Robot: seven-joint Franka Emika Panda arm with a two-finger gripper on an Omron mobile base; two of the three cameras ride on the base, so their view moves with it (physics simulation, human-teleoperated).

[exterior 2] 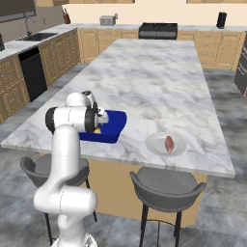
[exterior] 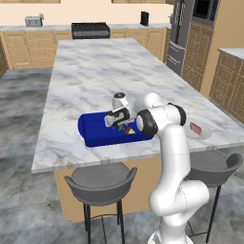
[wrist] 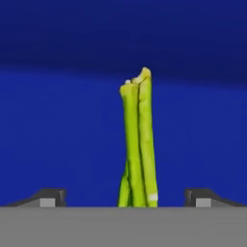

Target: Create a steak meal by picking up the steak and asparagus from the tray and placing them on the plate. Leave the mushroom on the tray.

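Observation:
The blue tray [exterior: 93,128] lies near the island's front edge. My gripper [exterior: 118,125] reaches down into it. In the hand view the green asparagus [wrist: 137,144] lies on the tray floor [wrist: 58,120], running up from between my gripper [wrist: 126,198]. The fingertips [wrist: 48,198] stand wide apart on either side of it, open and not touching it. The tan mushroom [exterior: 129,131] sits in the tray just right of the hand. The pinkish steak [exterior 2: 169,144] rests on the pale plate [exterior 2: 155,144], to the right of the tray [exterior 2: 115,123].
Two grey bar stools [exterior: 101,180] stand under the island's front edge. The marble top [exterior: 109,71] stretches far beyond the tray. Cabinets and a stove [exterior: 90,29] line the back wall.

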